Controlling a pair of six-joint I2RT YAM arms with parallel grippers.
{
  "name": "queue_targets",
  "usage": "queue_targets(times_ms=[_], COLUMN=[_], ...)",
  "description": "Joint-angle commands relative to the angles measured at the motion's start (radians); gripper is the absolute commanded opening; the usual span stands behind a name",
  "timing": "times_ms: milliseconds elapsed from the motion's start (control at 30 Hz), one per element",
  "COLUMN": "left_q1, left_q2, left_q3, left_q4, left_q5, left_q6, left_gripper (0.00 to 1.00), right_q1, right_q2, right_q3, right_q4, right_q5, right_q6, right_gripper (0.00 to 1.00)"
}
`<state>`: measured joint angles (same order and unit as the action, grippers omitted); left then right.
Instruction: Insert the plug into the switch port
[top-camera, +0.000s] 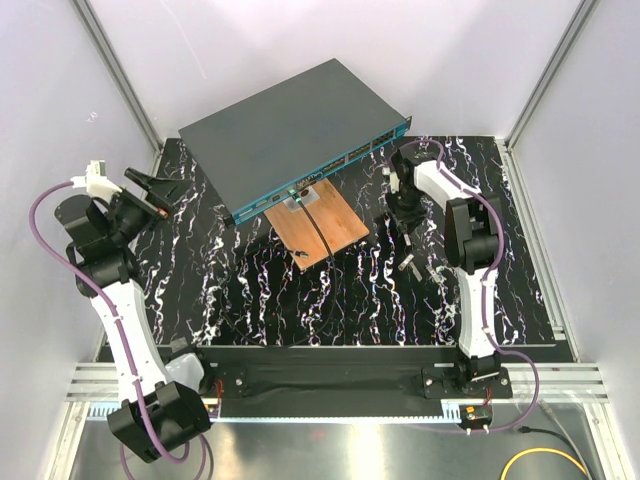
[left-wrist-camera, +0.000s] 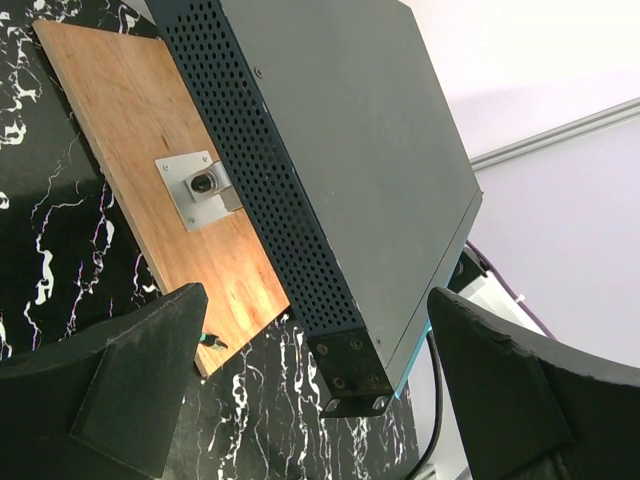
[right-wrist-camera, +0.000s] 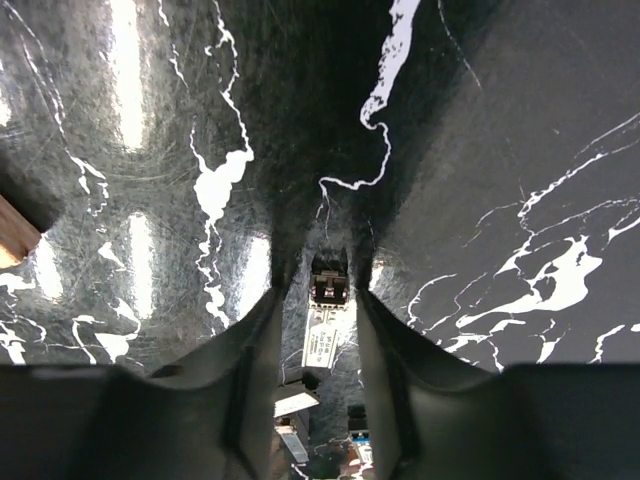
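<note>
While the plug is lying on the table between its fingers, the right claw is straddling it narrowly, though I cannot tell whether it is gripping. The grasping step is in hand. The next move is calling for a firm grip, then a carry to the switch, off to the claw's left.

Table: black top with white marble veining; switch is held up above the table at the far side, skewed; wooden board lies flat beneath it, sticking out past its blue front; plug lies on bare top; small modules lie near it.
</note>
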<state>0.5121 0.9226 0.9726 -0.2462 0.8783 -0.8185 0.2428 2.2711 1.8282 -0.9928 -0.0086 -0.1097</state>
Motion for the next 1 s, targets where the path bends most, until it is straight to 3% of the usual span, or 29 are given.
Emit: queue_targets(times_ms=[0,33,100,167,233,467,600,700,800,967], left_q1=[0.003,0.005,0.005,0.005,0.003,0.009,0.000,-0.041,-0.157,-0.466], left_q2=[0.004,0.004,0.004,0.001,-0.001,0.064,0.059,0.050,0.047,0.090], left_q3=[0.018,0.021,0.023,0.034,0.052,0.242,0.285,0.330,0.400,0.512], left_q4=[0.021,0.022,0.027,0.038,0.051,0.154,0.283,0.291,0.138,-0.005], left_q5=[0.030,0.031,0.033,0.039,0.040,0.077,0.093,0.094,0.045,-0.142], left_q6=[0.027,0.027,0.025,0.025,0.025,0.022,-0.024,0.017,0.192,0.517], left_gripper=[0.99,0.99,0.99,0.99,0.99,0.99,0.99,0.99,0.99,0.99], right_q1=[-0.008,-0.011,-0.019,-0.033,-0.048,-0.111,-0.117,-0.116,-0.116,-0.106], right_q2=[0.030,0.031,0.027,-0.017,-0.074,-0.548,-0.702,-0.728,-0.749,-0.806], right_q3=[0.045,0.045,0.040,0.007,-0.039,-0.291,-0.267,-0.141,-0.044,0.000], right_q4=[-0.049,-0.052,-0.070,-0.069,-0.038,0.158,0.203,0.187,0.238,0.394], right_q5=[0.010,-0.016,-0.036,-0.054,-0.097,-0.232,-0.330,-0.422,-0.514,-0.634], right_q6=[0.016,0.021,0.025,0.033,0.038,0.030,0.065,0.137,0.263,0.425], right_gripper=[0.37,0.33,0.12,0.00,0.00,0.00,0.00,0.00,0.00,0.00])
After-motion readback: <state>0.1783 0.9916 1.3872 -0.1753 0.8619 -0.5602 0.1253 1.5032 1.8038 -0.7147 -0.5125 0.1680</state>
